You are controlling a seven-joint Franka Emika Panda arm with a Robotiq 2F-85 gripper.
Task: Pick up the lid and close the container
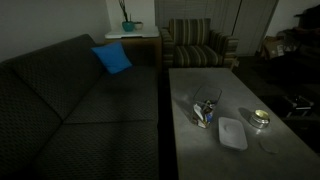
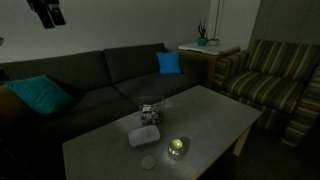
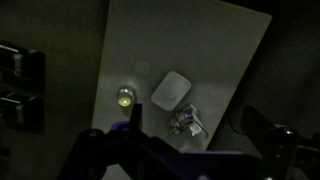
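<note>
The lid (image 1: 233,132) is a flat whitish rounded rectangle lying on the grey coffee table (image 1: 200,80), beside the container (image 1: 206,108), a small clear tub with blue and dark contents. Both also show in the exterior view from the table's other side, the lid (image 2: 144,136) in front of the container (image 2: 150,115). In the wrist view the lid (image 3: 171,91) and the container (image 3: 185,122) lie far below. My gripper (image 3: 195,138) is open and empty, high above the table. It shows at the top left of an exterior view (image 2: 47,12).
A small round shiny tin (image 1: 261,118) sits on the table next to the lid and also shows in the wrist view (image 3: 124,97). A dark sofa (image 1: 70,100) with a blue cushion (image 1: 112,58) runs along the table. A striped armchair (image 2: 270,80) stands beyond it.
</note>
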